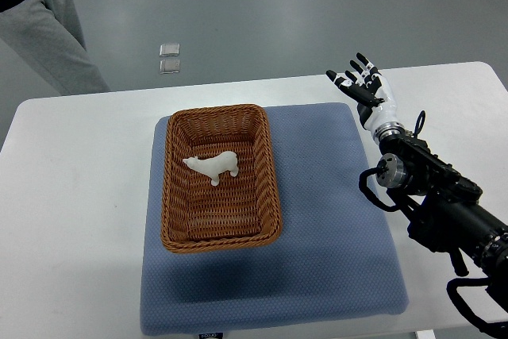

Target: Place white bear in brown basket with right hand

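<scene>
White table (79,196) with blue mat (333,220): we see the bear (213,166) lying inside the basket (220,237), long axis left-right, well left of our right hand (361,78), which hangs spread and empty.

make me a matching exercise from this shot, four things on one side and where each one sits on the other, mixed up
Things:
1. white bear
2. brown basket
3. right hand
4. blue mat

Places:
A. spread flat on the white table
B. raised over the mat's far right corner, holding nothing
C. inside the basket
D. on the left half of the mat

Pairs: 1-C, 2-D, 3-B, 4-A
</scene>
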Motion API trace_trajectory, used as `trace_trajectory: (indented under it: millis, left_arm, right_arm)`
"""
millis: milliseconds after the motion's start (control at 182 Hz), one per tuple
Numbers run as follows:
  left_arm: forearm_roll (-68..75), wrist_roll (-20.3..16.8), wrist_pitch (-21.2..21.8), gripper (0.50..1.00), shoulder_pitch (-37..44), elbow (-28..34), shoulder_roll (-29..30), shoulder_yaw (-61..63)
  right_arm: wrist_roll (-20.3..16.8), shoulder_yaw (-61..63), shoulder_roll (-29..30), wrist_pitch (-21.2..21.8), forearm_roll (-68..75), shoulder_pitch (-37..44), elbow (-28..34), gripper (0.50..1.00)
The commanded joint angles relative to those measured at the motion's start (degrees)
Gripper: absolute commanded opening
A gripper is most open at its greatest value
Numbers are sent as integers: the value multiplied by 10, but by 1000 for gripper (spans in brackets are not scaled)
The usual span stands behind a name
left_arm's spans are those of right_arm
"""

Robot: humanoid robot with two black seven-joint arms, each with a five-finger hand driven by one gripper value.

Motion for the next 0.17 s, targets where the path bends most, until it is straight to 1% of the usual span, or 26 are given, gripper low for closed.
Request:
trace_trajectory:
  millis: [0, 94, 138, 165]
  left_arm:
    - [0, 0, 0, 1000, 0, 0, 0, 0]
    - [0, 0, 0, 1000, 0, 0, 0, 0]
    - [0, 0, 0, 1000, 0, 0, 0, 0]
    - [0, 0, 0, 1000, 0, 0, 0, 0]
  right_arm:
    - [0, 0, 0, -1, 0, -2, -1, 923]
    - [1, 0, 0, -1, 0, -5, 0, 921]
    - [9, 1, 0, -2, 0, -5, -1, 921]
    - [21, 2, 0, -3, 1, -5, 0, 924]
